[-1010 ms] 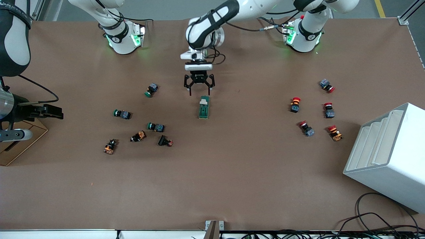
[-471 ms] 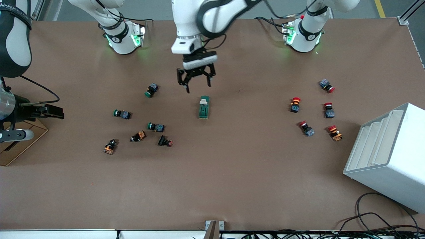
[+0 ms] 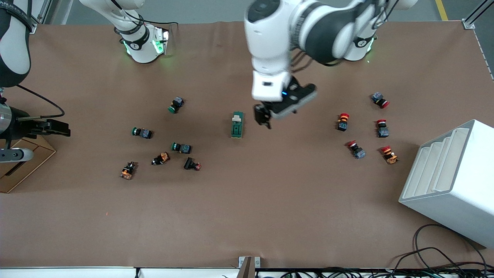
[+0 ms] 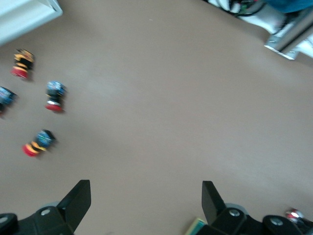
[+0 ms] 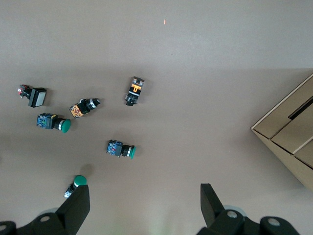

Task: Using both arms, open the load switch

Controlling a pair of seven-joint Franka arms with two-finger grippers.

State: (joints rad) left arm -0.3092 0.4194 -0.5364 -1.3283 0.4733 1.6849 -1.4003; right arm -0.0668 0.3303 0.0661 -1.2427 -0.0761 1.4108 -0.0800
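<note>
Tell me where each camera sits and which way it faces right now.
Front view: high across the table, facing both bases; left gripper hangs beside the load switch, right gripper waits over the right arm's end of the table.
Left wrist view: looks down between open fingers at red-capped push buttons.
Right wrist view: looks down between open fingers at green-capped push buttons and a cardboard box.
Shared: front and left wrist views both show the red-capped buttons.

load switch (image 3: 237,125): dark green, white lever | table (image 3: 247,208): brown | rack (image 3: 449,180): white
</note>
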